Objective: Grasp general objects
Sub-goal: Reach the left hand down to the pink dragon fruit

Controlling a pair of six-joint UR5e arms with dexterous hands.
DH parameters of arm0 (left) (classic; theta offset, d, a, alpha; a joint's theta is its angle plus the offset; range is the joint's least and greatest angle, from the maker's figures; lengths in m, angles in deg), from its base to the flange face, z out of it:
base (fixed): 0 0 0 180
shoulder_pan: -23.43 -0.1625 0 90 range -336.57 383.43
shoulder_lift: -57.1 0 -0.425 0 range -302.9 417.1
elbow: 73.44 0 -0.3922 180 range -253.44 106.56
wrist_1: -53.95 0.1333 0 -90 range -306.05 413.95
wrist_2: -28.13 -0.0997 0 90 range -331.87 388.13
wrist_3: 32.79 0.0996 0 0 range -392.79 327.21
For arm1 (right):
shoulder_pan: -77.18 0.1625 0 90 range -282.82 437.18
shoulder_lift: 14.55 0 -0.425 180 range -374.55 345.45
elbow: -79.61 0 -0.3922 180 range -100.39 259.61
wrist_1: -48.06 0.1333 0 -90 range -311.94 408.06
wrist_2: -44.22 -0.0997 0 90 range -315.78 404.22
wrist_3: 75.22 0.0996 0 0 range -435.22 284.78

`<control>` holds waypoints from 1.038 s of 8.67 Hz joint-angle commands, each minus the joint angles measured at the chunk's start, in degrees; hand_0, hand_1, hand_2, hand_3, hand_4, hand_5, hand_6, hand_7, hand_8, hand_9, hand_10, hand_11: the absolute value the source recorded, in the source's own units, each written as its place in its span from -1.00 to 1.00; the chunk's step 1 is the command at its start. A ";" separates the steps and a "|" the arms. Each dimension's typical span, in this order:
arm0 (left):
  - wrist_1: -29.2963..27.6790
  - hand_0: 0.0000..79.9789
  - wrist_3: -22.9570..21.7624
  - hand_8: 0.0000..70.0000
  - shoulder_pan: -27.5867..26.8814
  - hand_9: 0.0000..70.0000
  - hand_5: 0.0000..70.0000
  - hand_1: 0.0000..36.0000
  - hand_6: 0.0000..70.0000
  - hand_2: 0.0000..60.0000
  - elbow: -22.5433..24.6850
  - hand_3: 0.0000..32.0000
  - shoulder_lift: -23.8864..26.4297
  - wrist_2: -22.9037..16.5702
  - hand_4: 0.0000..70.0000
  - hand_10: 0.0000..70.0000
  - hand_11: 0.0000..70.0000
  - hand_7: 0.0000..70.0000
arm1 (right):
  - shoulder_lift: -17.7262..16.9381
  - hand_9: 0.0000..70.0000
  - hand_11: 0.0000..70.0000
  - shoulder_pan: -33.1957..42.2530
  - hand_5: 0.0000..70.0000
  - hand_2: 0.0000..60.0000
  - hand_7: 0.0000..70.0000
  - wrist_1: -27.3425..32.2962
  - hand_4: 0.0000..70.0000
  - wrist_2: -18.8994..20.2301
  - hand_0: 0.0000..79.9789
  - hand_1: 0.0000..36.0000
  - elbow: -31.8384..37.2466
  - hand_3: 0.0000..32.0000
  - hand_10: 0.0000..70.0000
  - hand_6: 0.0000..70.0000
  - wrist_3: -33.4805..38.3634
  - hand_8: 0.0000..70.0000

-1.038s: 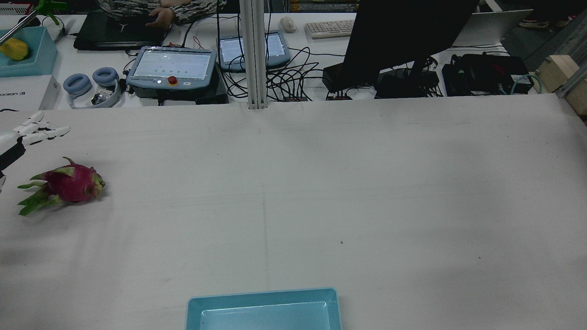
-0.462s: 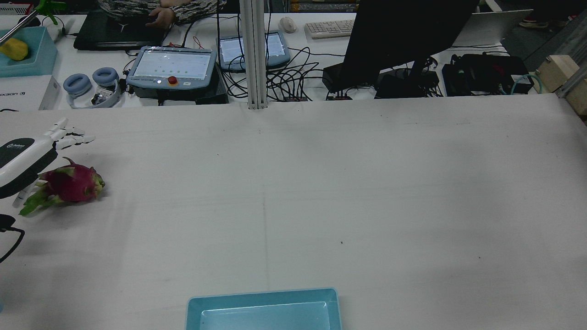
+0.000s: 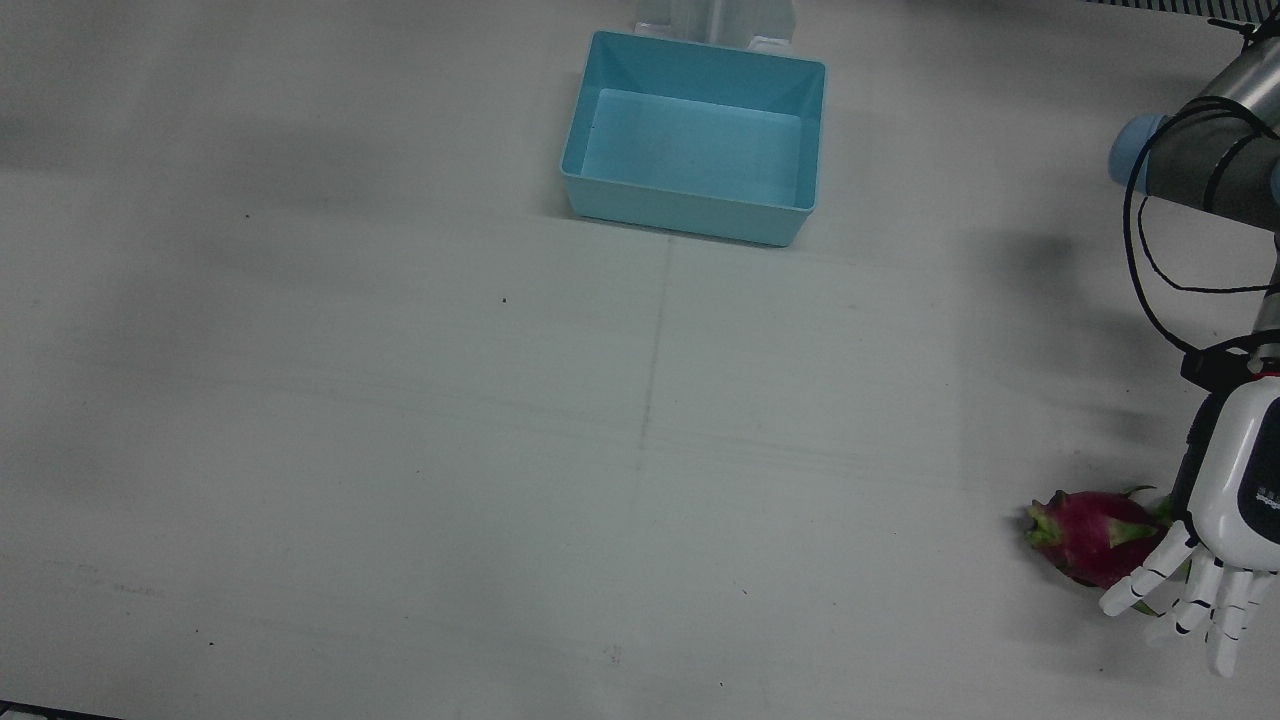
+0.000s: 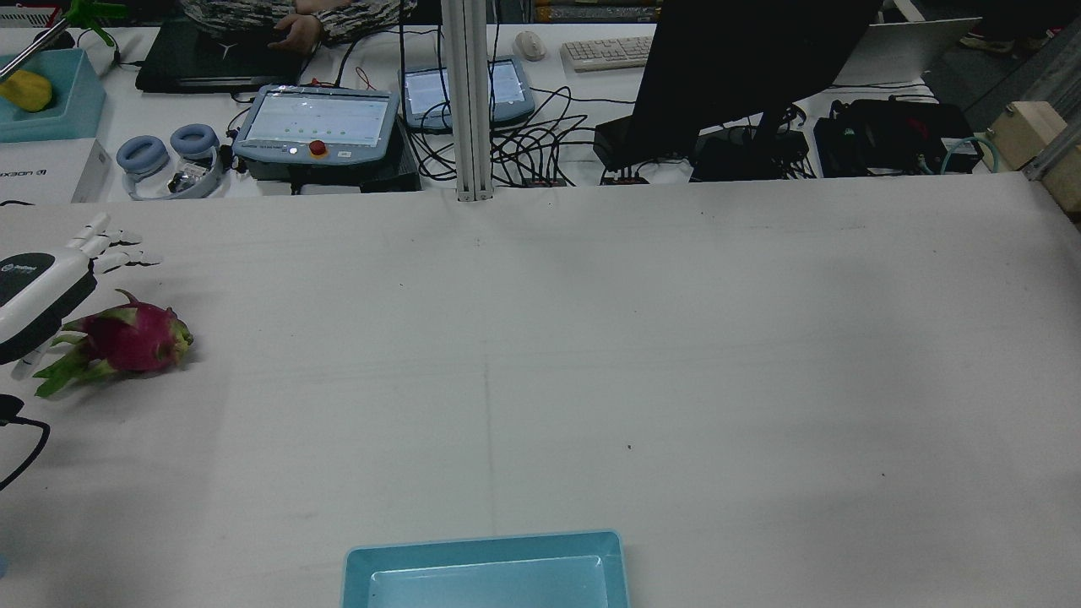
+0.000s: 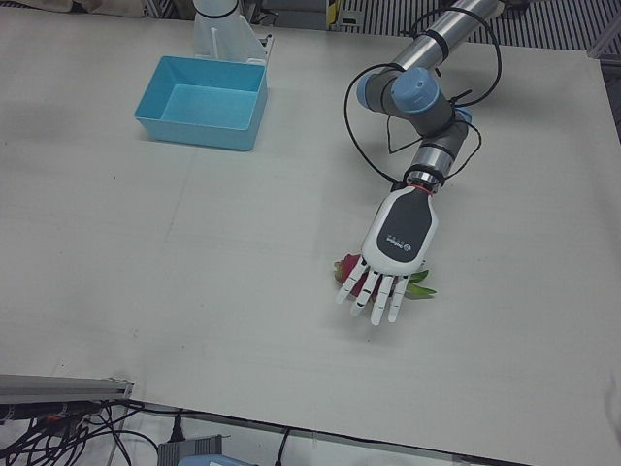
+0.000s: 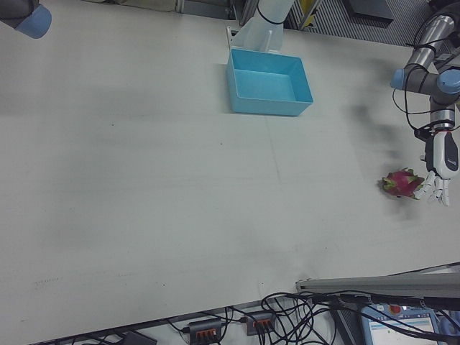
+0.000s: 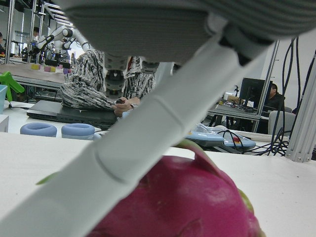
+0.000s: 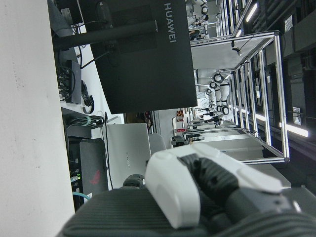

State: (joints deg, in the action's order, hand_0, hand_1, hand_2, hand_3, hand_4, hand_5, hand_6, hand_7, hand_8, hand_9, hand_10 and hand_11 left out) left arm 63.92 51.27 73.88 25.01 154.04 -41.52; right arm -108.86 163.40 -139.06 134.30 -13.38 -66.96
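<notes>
A pink dragon fruit (image 3: 1085, 532) with green leaves lies on the white table, on my left arm's side. It also shows in the rear view (image 4: 135, 338), in the right-front view (image 6: 401, 182), and close up in the left hand view (image 7: 187, 202). My left hand (image 3: 1235, 500) is open, fingers spread. It hovers palm down over the fruit's leafy end, in the rear view (image 4: 38, 279) and the left-front view (image 5: 398, 238), where it hides most of the fruit. It is not closed on the fruit. My right hand (image 8: 197, 182) shows only partly, well away from the fruit.
An empty light blue bin (image 3: 690, 215) stands at the table's middle on the robot's side; its rim shows in the rear view (image 4: 486, 545). Beyond the table's far edge are tablets, cables, a monitor and a seated person. The left arm's cable (image 3: 1150, 270) hangs near the wrist.
My left hand came in from the table's left edge to above the fruit's leafy end. In the last half second it drew back a little. The fruit has not moved.
</notes>
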 commanded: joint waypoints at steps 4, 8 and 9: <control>0.76 1.00 0.22 -1.00 -5.46 -0.88 -0.47 1.00 -1.00 1.00 -2.46 -0.46 2.01 6.38 -1.00 -1.00 -1.00 -0.21 | 0.00 -1.00 -1.00 0.00 -1.00 -1.00 -1.00 0.00 -1.00 0.00 -1.00 -1.00 0.00 -1.00 -1.00 -1.00 0.00 -1.00; 3.75 1.00 0.22 -1.00 -7.47 -0.88 -0.43 1.00 -1.00 1.00 -6.51 -0.46 7.29 6.38 -1.00 -1.00 -1.00 -0.21 | 0.00 -1.00 -1.00 0.00 -1.00 -1.00 -1.00 0.00 -1.00 -0.09 -1.00 -1.00 0.00 -1.00 -1.00 -1.00 0.00 -1.00; 3.75 1.00 0.22 -1.00 -7.48 -0.88 -0.46 1.00 -1.00 1.00 -6.51 -0.44 7.12 6.46 -1.00 -1.00 -1.00 -0.21 | 0.00 -1.00 -1.00 0.00 -1.00 -1.00 -1.00 0.00 -1.00 0.00 -1.00 -1.00 0.00 -1.00 -1.00 -1.00 0.00 -1.00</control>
State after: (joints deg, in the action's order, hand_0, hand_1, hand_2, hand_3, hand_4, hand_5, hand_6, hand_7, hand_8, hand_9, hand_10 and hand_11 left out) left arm 67.39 51.51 67.25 19.09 160.82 -35.15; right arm -108.86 163.40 -139.05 134.28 -13.40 -66.96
